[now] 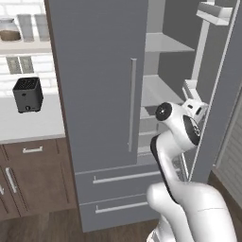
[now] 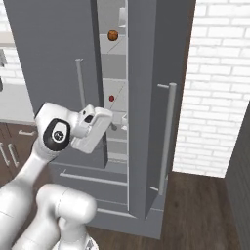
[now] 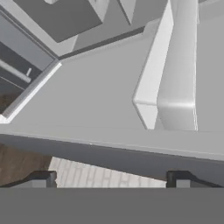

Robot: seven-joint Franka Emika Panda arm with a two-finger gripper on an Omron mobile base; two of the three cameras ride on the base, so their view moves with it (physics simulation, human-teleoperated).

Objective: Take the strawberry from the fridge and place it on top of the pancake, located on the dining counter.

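Note:
The grey fridge (image 1: 99, 94) has its left door shut and its right door (image 2: 144, 97) swung open. The tiny dark-red strawberry (image 2: 111, 98) lies on a pale middle shelf inside. A shelf higher up carries a round orange-brown ball (image 2: 113, 35). My gripper (image 2: 118, 125) reaches into the opening just below and to the left of the strawberry, apart from it. The gripper (image 1: 190, 92) is open, and in the hand view its fingertips (image 3: 179, 178) stand wide apart with nothing between them. The pancake and the dining counter are out of view.
A black toaster (image 1: 27, 94) stands on the white counter (image 1: 28, 125) left of the fridge, above brown cabinets (image 1: 33, 175). Two fridge drawers (image 1: 118, 189) sit below the doors. A white brick wall (image 2: 215, 83) stands to the right. Door bins (image 1: 212, 14) line the open door.

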